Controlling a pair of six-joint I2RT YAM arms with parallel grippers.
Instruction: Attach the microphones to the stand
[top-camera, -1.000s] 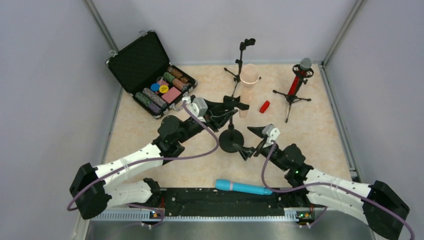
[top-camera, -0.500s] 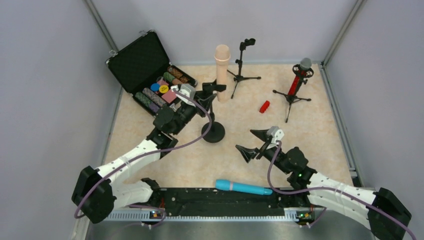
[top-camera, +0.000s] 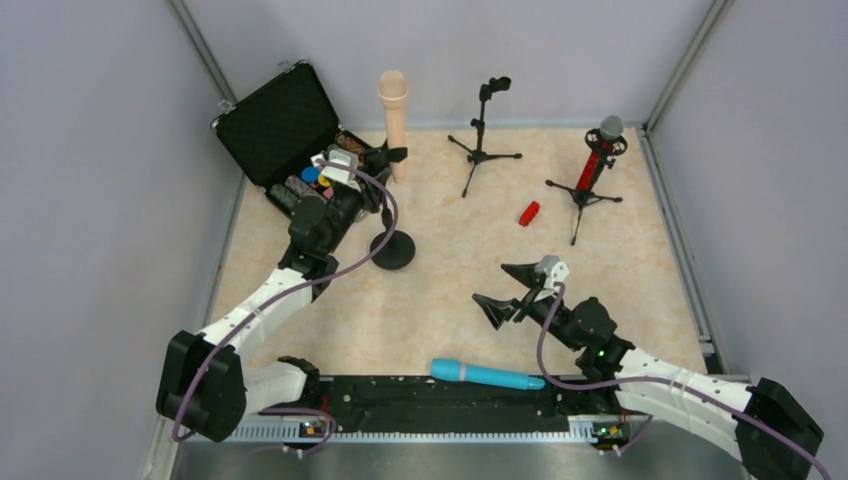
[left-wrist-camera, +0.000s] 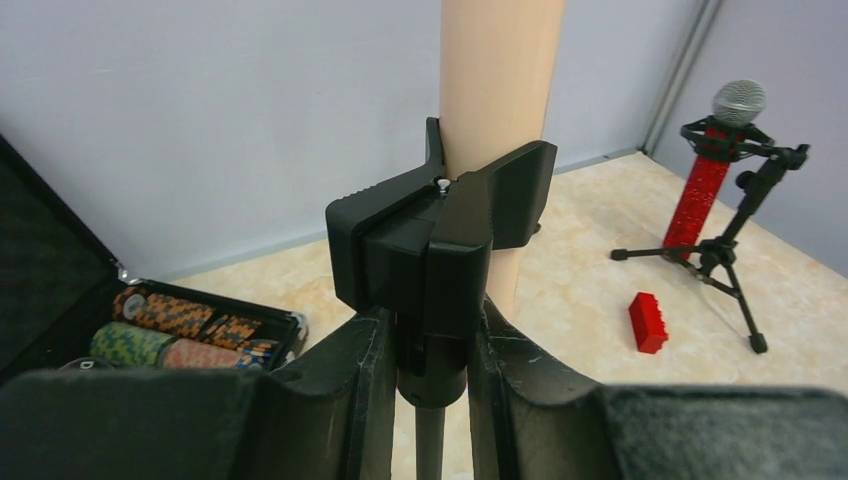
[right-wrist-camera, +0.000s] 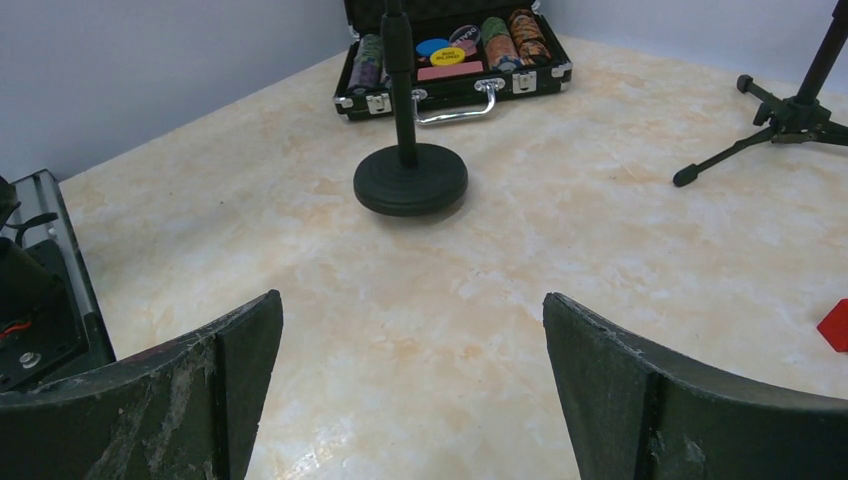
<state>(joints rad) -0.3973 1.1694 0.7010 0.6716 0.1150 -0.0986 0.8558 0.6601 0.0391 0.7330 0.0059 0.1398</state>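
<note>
Beige microphone (top-camera: 393, 105) is clipped upright in the round-base stand (top-camera: 393, 250), whose post is pinched just under the clip (left-wrist-camera: 440, 220) by the left hand (left-wrist-camera: 430, 390), moving it to the back left; the right hand (top-camera: 503, 288) is held wide open, empty

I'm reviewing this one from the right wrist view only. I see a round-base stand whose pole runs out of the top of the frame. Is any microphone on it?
Observer: Yes, the beige microphone stands upright in the clip of the round-base stand.
Operator: Is anything holding that stand?
Observer: The left gripper is closed on its pole just under the clip.
Operator: Which microphone is left to mount?
Observer: The cyan microphone lies flat on the table near the arm bases.
</note>
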